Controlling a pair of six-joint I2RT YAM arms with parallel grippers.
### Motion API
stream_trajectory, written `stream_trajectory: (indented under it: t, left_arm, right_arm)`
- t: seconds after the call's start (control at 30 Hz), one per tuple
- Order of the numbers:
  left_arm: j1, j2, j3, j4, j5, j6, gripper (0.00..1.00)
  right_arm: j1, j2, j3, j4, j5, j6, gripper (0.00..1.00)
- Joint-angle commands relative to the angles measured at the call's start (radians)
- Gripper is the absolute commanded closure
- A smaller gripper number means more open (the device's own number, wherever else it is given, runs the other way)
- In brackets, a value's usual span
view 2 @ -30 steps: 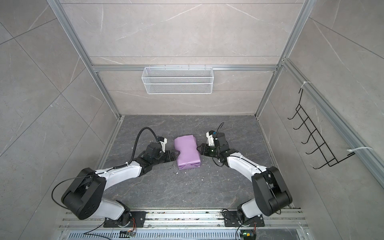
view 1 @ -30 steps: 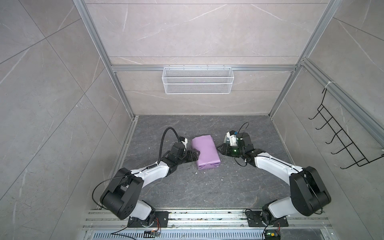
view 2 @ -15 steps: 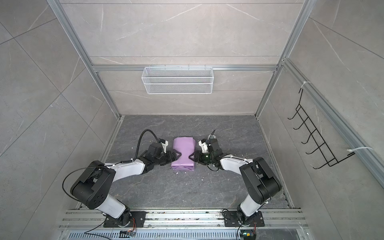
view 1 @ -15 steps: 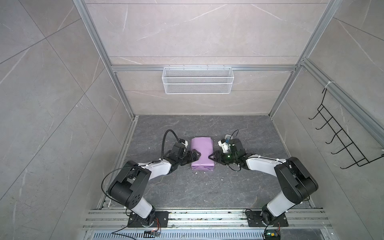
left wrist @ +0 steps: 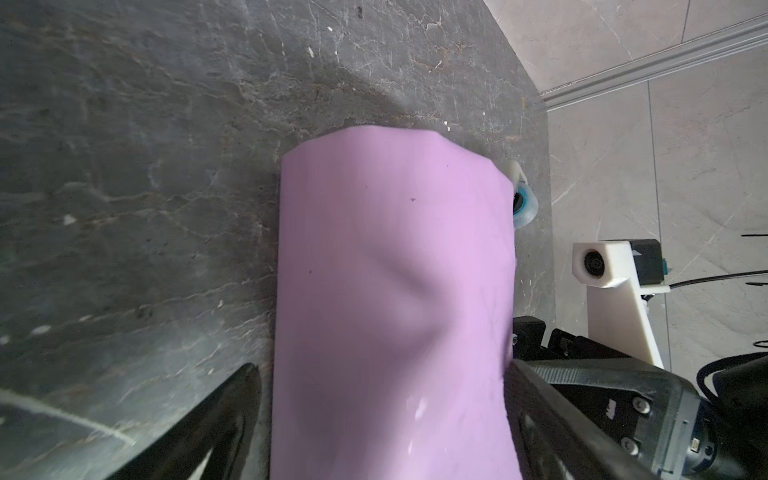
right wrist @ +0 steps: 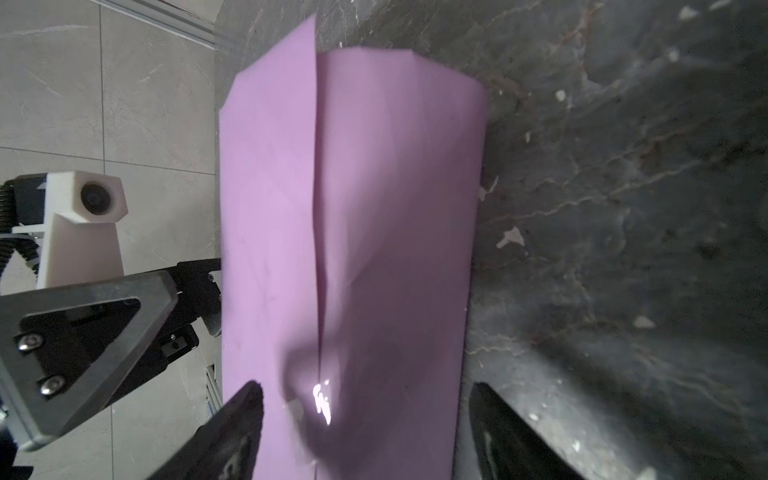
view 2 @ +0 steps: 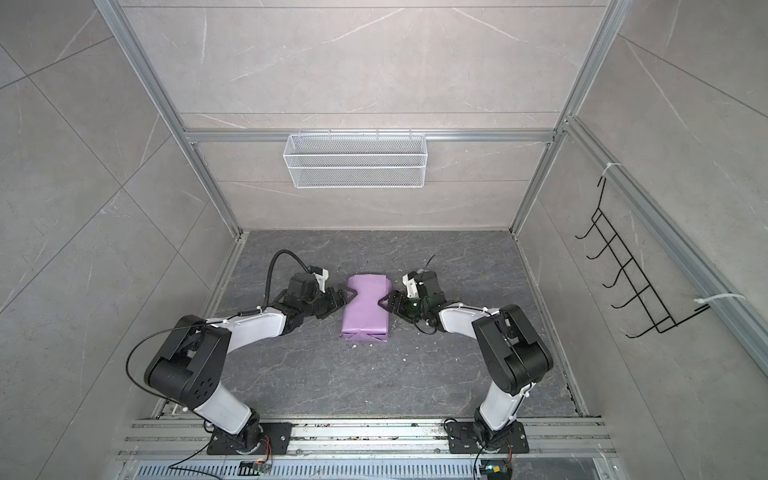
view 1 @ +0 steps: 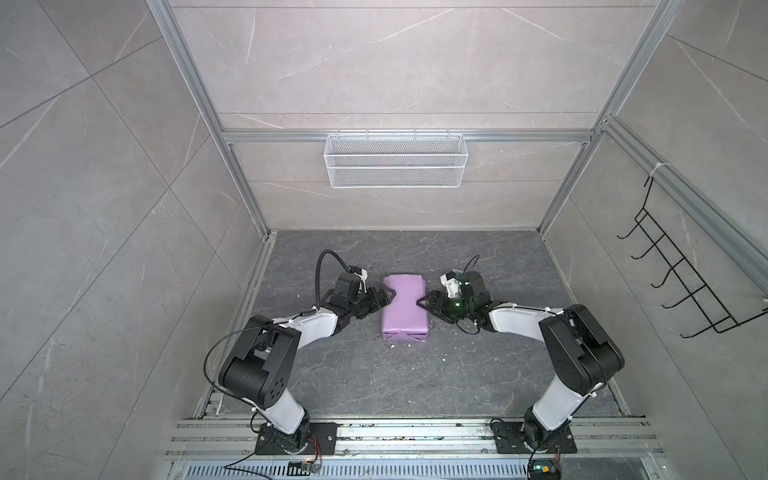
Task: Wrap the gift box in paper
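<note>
The paper (view 1: pixel 405 309), covering the box, lay at worktop (view 1: pixel 415 382) centre, squared from its earlier skew. Left fingers (left wrist: pixel 232 415) stayed open astride its left side; right fingers (right wrist: pixel 498 436) had opened wider, astride its right.

The walls (view 1: pixel 104 166) were clad in large grey veined tiling. Aluminium profiles (view 1: pixel 186 62) framed the corners. A white wire basket (view 1: pixel 395 160) hung on the rear wall, a black hook rack (view 1: pixel 685 270) on the right. The tabletop (view 1: pixel 395 382) was dark veined grey, evenly lit.
</note>
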Motion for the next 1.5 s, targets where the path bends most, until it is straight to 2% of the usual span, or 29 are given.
stream_trajectory:
  t: [0.0,0.37,0.7,1.13,1.47]
  left_arm:
    - [-0.002,0.059,0.051,0.023,0.079,0.011,0.09]
    - [-0.006,0.110,0.096,0.068,0.152,-0.007,0.14]
    - [-0.006,0.035,0.125,0.087,0.195,-0.033,0.15]
    - [-0.015,-0.012,0.176,0.060,0.200,-0.014,0.15]
    - [-0.026,-0.058,0.136,0.052,0.190,0.001,0.16]
  right_arm:
    - [0.016,0.028,0.038,0.043,-0.016,0.023,0.20]
    - [0.033,0.061,0.097,0.039,-0.033,0.016,0.23]
    - [0.043,-0.051,0.112,0.047,-0.023,-0.009,0.23]
    - [0.046,-0.093,0.126,0.074,-0.015,-0.015,0.25]
    - [0.049,-0.112,0.109,0.104,-0.021,-0.012,0.25]
